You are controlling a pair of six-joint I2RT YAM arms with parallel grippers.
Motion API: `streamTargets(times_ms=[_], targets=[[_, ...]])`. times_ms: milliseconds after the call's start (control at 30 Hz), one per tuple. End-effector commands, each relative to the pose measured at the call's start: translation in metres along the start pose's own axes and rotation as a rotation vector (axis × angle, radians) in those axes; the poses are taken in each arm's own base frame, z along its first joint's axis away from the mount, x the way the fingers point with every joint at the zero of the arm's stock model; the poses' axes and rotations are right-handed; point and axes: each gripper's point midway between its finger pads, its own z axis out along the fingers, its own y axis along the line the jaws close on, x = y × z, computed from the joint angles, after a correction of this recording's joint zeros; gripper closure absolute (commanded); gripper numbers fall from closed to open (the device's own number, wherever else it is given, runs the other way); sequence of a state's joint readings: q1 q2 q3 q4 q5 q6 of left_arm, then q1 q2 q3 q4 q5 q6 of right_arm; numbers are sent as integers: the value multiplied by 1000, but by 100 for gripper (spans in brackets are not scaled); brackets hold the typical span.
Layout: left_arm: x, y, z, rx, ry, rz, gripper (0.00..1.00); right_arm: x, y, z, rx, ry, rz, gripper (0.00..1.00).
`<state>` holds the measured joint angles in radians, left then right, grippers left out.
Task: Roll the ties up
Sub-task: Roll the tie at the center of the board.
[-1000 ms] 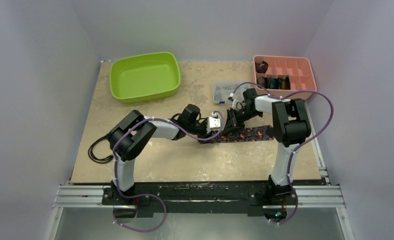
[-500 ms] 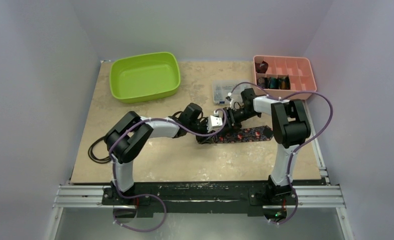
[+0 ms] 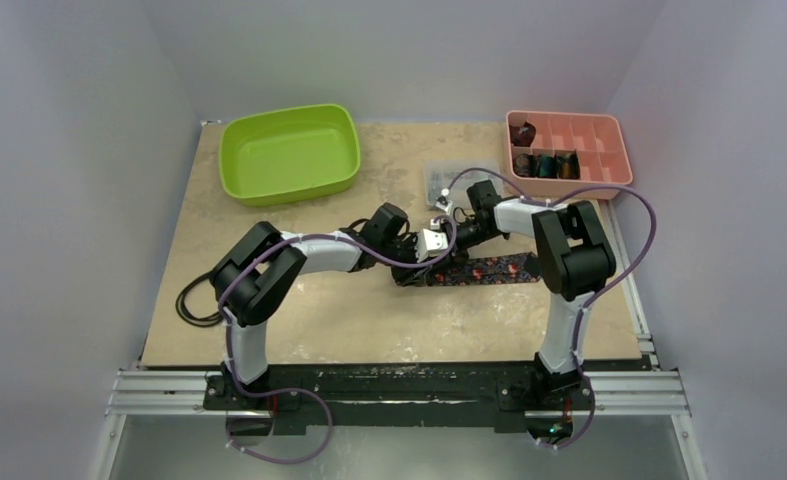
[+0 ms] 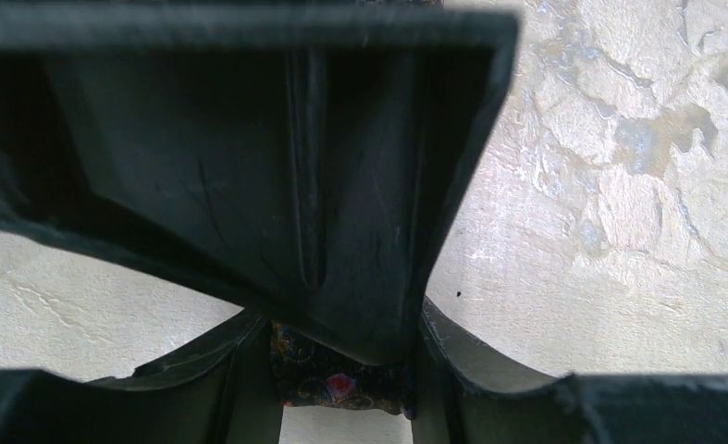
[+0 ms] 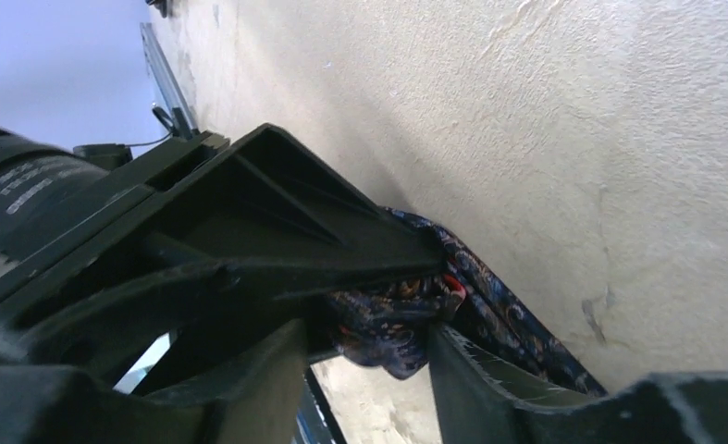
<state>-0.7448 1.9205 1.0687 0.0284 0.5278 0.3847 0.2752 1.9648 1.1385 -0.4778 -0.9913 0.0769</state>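
Note:
A black tie with red-pink floral dots [image 3: 494,269] lies flat across the table's middle, its left end wound into a small roll [image 4: 341,384]. My left gripper [image 3: 421,262] is shut on that roll, and the fabric spans the gap between its two fingers [image 4: 341,370]. My right gripper [image 3: 447,240] meets it from the far right. In the right wrist view its jaws stand open [image 5: 364,347] around the bunched roll [image 5: 392,324], with a gap on the left side. The flat length of the tie [image 5: 517,324] trails away past the right finger.
A pink divided tray [image 3: 614,140] at the back right holds several rolled ties [image 3: 544,163]. A clear plastic box [image 3: 437,180] sits just behind the grippers. A lime-green bin [image 3: 289,152] stands at the back left, and a black cable [image 3: 197,300] lies near the left edge.
My right gripper has opened and let go of the roll, and its wrist has shifted left and slightly to the front. The left gripper kept its grip and moved slightly farther back.

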Motion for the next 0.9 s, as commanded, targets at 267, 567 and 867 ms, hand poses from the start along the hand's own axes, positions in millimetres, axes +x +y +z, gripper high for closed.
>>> streamTargets(times_ms=[267,567,867], targets=[[57,-14,0,22,142,-135,59,27,-49,1,102,55,15,100],[-21,7,-23,-60,-150,-50,14,38,-95,-2,270,96,42,100],[-99,10,-108,-223,-436,-2,1,36,-115,-6,369,124,60,100]])
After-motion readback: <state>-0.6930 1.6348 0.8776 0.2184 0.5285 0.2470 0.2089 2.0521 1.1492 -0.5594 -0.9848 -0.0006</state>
